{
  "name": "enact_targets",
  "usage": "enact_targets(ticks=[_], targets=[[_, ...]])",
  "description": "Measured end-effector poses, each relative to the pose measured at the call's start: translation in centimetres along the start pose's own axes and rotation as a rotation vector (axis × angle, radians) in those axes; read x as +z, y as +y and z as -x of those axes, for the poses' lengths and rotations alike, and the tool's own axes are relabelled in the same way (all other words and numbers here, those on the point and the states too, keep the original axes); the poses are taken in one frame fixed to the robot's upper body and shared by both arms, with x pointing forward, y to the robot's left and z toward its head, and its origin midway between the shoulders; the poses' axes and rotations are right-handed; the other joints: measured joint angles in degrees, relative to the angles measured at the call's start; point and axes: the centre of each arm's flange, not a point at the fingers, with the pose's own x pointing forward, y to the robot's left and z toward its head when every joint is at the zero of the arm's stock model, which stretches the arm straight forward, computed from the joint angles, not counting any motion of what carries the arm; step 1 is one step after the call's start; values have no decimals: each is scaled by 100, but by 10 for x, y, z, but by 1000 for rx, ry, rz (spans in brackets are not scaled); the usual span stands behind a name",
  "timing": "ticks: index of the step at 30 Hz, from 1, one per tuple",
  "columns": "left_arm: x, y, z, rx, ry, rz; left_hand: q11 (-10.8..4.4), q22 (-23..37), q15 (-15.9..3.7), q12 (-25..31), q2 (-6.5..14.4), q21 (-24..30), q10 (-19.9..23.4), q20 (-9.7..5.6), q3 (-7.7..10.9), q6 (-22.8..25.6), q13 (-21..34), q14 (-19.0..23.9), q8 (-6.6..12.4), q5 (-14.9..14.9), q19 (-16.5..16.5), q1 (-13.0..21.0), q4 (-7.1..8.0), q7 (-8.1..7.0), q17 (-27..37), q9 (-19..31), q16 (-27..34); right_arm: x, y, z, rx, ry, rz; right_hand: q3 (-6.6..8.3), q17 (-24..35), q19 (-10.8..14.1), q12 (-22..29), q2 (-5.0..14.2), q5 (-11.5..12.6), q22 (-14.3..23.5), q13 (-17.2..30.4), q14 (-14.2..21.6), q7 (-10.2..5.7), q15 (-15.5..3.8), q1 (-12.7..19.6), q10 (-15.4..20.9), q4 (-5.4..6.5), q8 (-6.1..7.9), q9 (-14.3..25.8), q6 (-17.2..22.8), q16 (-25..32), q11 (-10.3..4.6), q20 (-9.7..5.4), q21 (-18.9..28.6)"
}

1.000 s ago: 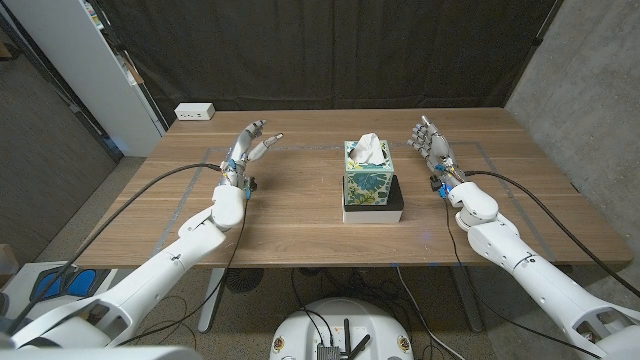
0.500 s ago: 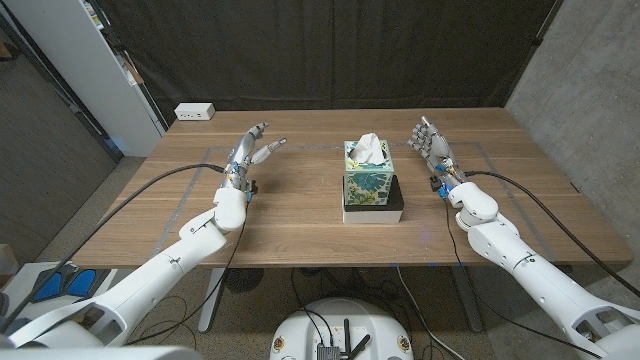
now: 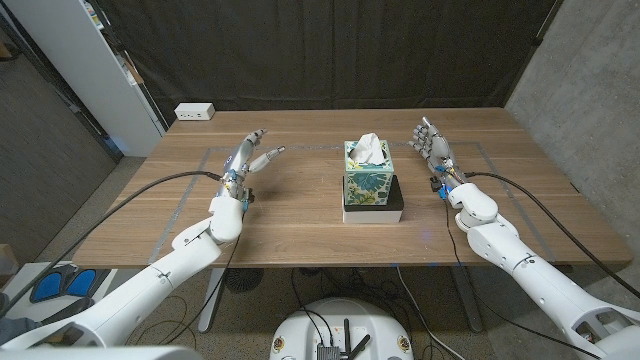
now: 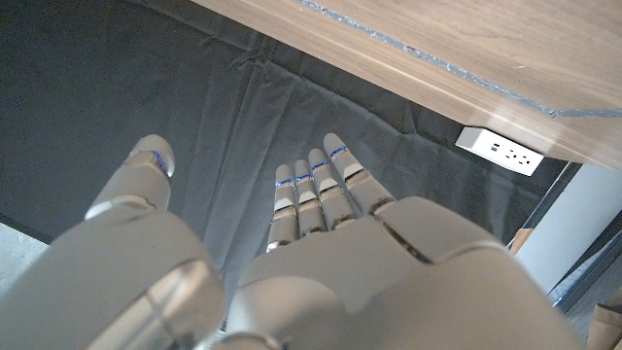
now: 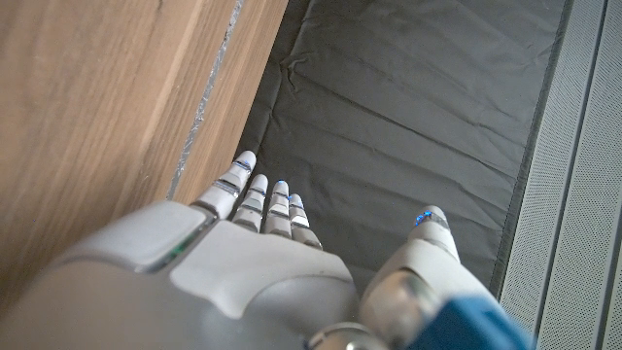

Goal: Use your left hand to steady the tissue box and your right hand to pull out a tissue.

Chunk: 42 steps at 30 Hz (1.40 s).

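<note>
Wooden table, tissue box, hands apart

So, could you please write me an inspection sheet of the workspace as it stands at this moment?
Surface: wooden table, tape lines marked on it.
Job's things: tissue box upright at the middle on a black and white base; a tissue sticks out of its top.
Clutter: white power strip at the far left corner.
Hands: left hand and right hand open, apart from the box, holding nothing.
Cables: black cables run along both arms.
Surroundings: dark curtain behind, white cabinet to the left.
</note>
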Motion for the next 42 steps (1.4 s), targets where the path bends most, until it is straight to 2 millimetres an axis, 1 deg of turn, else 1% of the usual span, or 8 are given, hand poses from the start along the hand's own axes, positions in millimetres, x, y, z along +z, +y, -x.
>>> enact_targets(ticks=[10,11,14,19,21,22,31,42], targets=[[4,1,27,4,-1,23,23,1,22,0,-12,0,24,30,-23,-9,0,22,-40,0,-30,11,23,8,-4,0,0,-4,-1,1,-7,8,0,16,-24,50,0,2,0,1,1,19,-22,-20,2,-1,-16,0,0,21,0,0,-12,0],[4,2,27,6,-2,24,32,1,21,0,-1,0,32,30,-37,-9,0,22,-40,0,-30,21,8,8,-9,0,0,-4,-1,1,-7,8,0,16,-24,50,0,51,0,1,1,20,-21,-20,51,-1,-16,0,0,23,0,0,-12,0],[6,2,35,7,-4,36,32,1,22,0,11,0,32,30,-38,-9,1,22,-40,0,-30,34,8,8,-14,0,0,-4,-1,1,-8,9,1,16,-24,50,0,61,0,1,1,19,-11,-20,61,31,-16,0,0,51,0,31,-12,0],[10,4,49,8,-11,61,32,1,21,-23,11,0,32,30,-37,-9,1,22,-40,0,-30,34,8,8,-14,0,-32,-5,-3,1,-14,12,2,16,-23,50,0,61,0,0,1,19,10,-20,61,62,-16,46,0,72,0,0,-12,0],[11,5,49,11,-14,64,32,1,27,-23,11,0,32,30,-37,-9,1,16,-40,0,-30,34,8,8,-14,0,-32,-5,-4,1,-15,13,2,16,-23,50,0,61,0,0,1,19,10,-20,61,62,-16,46,0,72,0,0,-12,0],[13,5,59,7,-12,72,32,1,44,-23,11,0,32,30,-37,-8,1,-1,-40,0,-30,34,8,8,-14,0,-32,-6,-4,1,-19,14,0,16,-23,50,0,61,0,0,1,21,10,-18,61,62,-16,46,0,72,0,0,-12,0],[17,8,85,-1,-14,78,31,16,74,-23,11,0,32,43,-61,-9,1,31,-63,0,-17,34,32,7,-13,-1,-32,-4,-6,2,-30,8,3,16,-23,50,0,61,0,0,1,50,19,12,61,92,-16,46,0,124,43,31,-11,0],[21,12,105,-7,-45,108,31,15,74,-23,11,-22,32,52,-61,-8,1,31,-63,0,-8,34,32,7,1,-1,-50,0,-5,3,-38,-3,7,40,-53,49,0,61,0,-1,1,50,1,12,61,92,-40,45,-1,142,43,31,-11,0]])
